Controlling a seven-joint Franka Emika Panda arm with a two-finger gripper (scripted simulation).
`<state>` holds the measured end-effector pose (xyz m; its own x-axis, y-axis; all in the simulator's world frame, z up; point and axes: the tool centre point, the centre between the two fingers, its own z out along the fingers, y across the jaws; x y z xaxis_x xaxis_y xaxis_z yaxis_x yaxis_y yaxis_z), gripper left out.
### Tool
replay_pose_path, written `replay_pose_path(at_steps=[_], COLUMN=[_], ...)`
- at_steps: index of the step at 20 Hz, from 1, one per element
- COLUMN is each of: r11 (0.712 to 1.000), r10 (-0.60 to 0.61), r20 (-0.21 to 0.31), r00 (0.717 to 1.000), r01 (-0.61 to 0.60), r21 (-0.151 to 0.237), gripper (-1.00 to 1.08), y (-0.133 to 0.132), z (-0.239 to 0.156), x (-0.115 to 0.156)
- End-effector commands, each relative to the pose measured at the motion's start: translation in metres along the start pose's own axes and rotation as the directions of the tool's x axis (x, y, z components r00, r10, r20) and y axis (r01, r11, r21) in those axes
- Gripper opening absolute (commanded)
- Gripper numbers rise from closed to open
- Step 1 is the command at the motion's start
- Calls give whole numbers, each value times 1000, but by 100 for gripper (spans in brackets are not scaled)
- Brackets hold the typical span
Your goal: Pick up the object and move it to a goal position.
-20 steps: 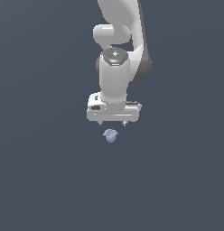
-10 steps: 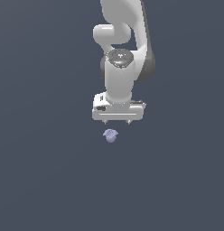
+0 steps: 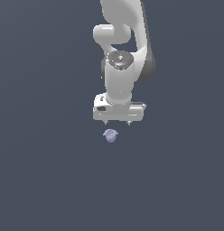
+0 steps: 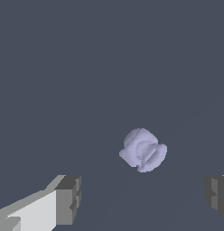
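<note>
Pale lavender lumpy blob with ridged lobes lies on the dark grey-blue floor, just below the white gripper, whose fingers are spread wide apart, holding nothing.

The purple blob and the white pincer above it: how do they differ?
The blob is pale lavender, lumpy and rounded; the pincer is white and boxy with dark grey fingertips. The blob is clearly narrower than the pincer. The blob lies alone on the dark floor; the pincer hangs from the arm, open and empty.
</note>
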<state>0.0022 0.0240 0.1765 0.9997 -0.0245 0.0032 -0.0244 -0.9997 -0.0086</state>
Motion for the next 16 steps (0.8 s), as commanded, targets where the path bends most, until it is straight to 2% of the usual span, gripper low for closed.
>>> replay_pose_path(at_steps=[1,9,12,16], r11=[1000,982,961,920], r10=[29,191,276,393], r20=[1,3,4,4], r00=[1000,982,961,920], r01=[-29,-191,-276,-393], r21=[1,3,2,0], gripper=[100,100,100,100], y=[1,8,12,18], z=[4,25,36,52], x=[0,-3,-4,-7])
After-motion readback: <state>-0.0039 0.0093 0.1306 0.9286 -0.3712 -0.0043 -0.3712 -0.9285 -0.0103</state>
